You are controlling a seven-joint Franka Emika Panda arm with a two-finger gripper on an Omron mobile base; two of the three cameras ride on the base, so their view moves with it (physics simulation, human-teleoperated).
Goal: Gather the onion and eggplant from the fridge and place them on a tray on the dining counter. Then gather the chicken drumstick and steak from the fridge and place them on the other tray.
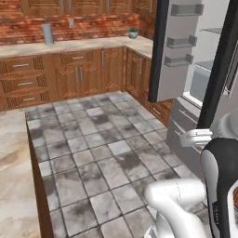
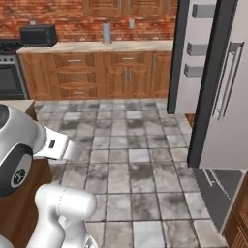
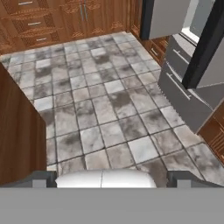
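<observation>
I am between the fridge [image 1: 195,60] and the dining counter [image 1: 14,176], over grey floor tiles [image 3: 109,109]. Both fridge doors stand swung open; pale drawers sit below them. My gripper [image 3: 111,181] points down at the tiles in front of those drawers, jaws spread wide and holding nothing. No food or tray can be made out. I judge this a travelling step, heading to the fridge for another item. The next move calls for nearing the open fridge and raising my hand toward its shelves [image 1: 214,31].
</observation>
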